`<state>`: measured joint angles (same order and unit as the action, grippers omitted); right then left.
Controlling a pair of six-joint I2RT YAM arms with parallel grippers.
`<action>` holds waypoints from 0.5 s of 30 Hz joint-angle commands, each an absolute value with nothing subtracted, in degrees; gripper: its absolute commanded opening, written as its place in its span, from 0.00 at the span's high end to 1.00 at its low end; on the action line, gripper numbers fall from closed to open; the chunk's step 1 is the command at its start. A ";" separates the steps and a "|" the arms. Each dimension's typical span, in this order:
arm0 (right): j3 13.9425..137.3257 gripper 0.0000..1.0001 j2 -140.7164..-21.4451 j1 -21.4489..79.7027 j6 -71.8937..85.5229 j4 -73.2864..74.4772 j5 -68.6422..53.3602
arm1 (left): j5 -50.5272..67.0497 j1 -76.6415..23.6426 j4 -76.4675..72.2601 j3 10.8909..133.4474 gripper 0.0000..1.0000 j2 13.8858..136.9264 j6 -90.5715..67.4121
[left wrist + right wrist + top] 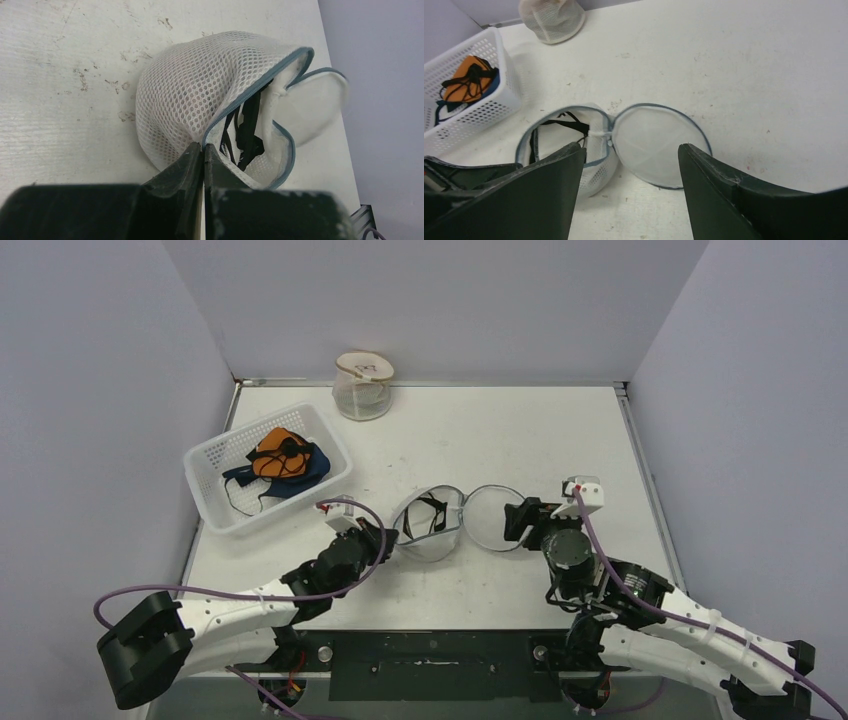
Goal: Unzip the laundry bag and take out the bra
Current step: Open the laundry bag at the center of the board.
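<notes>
The bra (431,512) lies in the laundry bag (428,540), lid (496,518) to its right, basket (288,500) behind-left.

White table (520,430), top scuffed & stained up close, enclosed on 3 sides by plain pale lilac-grey panels: back wall (430,300), L wall (90,420), R wall (760,390). Thin metal trim (500,383) runs along table's far edge. Lighting even, diffuse; shadows soft.
</notes>
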<state>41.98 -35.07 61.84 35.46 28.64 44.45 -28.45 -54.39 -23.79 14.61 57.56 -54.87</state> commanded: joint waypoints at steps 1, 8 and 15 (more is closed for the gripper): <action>48.91 0.30 -37.68 61.53 31.58 26.21 40.60 | -26.04 -53.99 -24.96 17.49 1.00 57.93 -54.58; 45.28 0.33 -49.82 61.52 29.26 11.50 26.13 | -24.44 -53.72 -20.82 19.03 1.00 56.26 -54.50; 42.13 0.44 -63.08 61.36 27.40 -2.83 24.70 | -22.89 -52.68 -14.21 20.21 1.00 52.60 -53.90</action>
<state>42.44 -59.00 61.80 29.98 8.49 26.65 -24.58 -53.45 -17.72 17.21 54.74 -54.85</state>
